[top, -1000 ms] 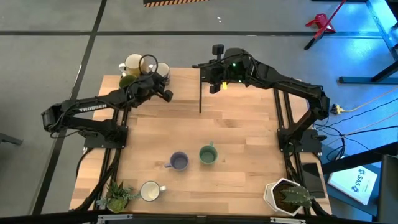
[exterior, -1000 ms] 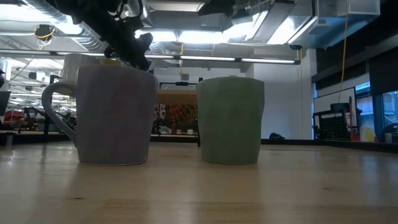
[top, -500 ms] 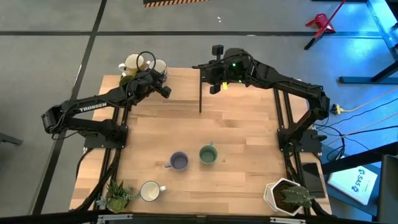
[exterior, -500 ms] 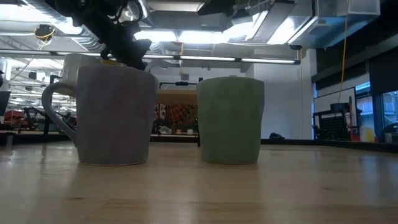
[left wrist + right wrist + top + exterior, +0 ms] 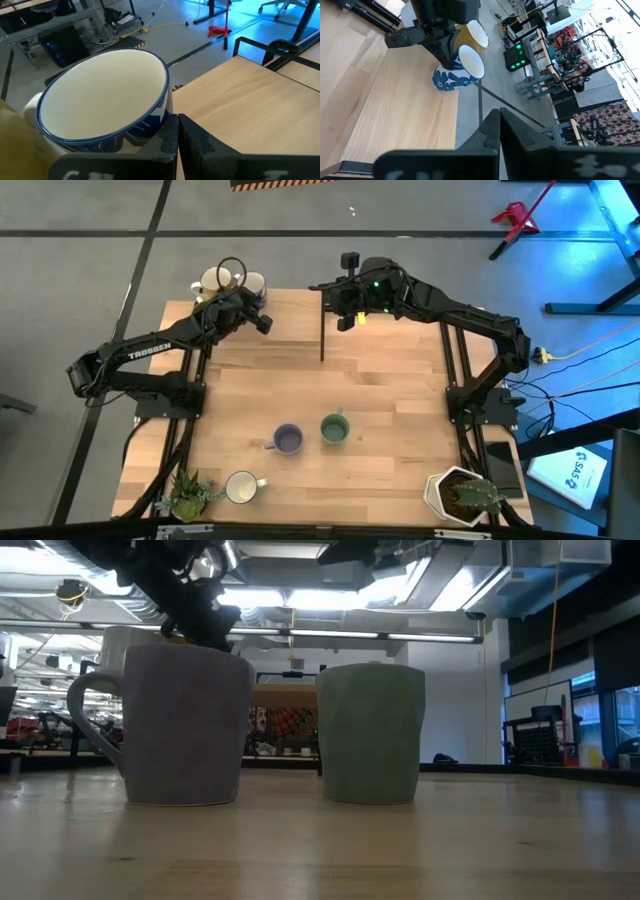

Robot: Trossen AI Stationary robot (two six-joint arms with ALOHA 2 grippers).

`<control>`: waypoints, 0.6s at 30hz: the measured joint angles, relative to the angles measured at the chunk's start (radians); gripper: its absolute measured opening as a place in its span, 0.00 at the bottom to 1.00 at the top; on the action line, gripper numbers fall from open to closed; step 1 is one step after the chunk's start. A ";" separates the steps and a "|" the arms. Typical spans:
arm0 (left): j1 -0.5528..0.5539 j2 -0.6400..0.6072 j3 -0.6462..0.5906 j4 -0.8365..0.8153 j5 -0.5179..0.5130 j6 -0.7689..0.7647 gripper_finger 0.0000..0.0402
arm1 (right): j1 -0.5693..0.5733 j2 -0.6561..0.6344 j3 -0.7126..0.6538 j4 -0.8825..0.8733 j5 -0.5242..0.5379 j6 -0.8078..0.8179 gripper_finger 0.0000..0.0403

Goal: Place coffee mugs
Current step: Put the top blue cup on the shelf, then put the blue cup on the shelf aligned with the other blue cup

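High view: left end effector [image 5: 263, 323], clenched empty, has crept closer to the blue-patterned mug [image 5: 254, 283].

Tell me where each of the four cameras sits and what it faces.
High: overhead, straight down on table, both arms.
Low: tabletop level, facing purple mug and green mug; an arm above.
Left wrist: behind shut left end effector, facing blue-white mug.
Right wrist: behind shut right end effector, facing left arm.
Shared: both wrist views show the blue-white mug.
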State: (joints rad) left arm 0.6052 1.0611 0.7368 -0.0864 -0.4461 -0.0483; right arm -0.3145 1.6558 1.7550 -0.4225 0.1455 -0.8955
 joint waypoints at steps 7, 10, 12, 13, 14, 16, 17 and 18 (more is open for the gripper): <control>0.011 0.000 0.000 0.032 0.043 0.019 0.00 | 0.000 0.000 0.000 -0.002 0.000 0.000 0.00; 0.005 -0.010 0.000 0.066 0.140 0.006 0.00 | 0.000 0.000 0.000 -0.012 0.000 0.000 0.00; -0.011 -0.031 0.004 0.083 0.232 -0.007 0.00 | 0.000 0.000 0.000 -0.018 0.000 0.000 0.00; -0.023 -0.044 0.011 0.077 0.270 -0.020 0.00 | 0.000 0.000 0.000 -0.020 0.000 0.000 0.00; -0.037 -0.058 0.018 0.071 0.303 -0.026 0.00 | 0.000 0.000 0.000 -0.025 0.000 0.000 0.00; -0.071 -0.090 0.037 0.065 0.362 -0.029 0.00 | 0.000 0.000 0.000 -0.032 0.000 0.000 0.00; -0.091 -0.112 0.050 0.050 0.394 -0.038 0.00 | 0.000 0.000 0.000 -0.036 0.000 0.000 0.00; -0.112 -0.134 0.066 0.034 0.428 -0.059 0.00 | 0.000 0.000 0.000 -0.040 0.000 0.000 0.00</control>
State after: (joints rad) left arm 0.4930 0.9267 0.8030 -0.0521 -0.0183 -0.1069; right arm -0.3145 1.6562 1.7548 -0.4630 0.1457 -0.8951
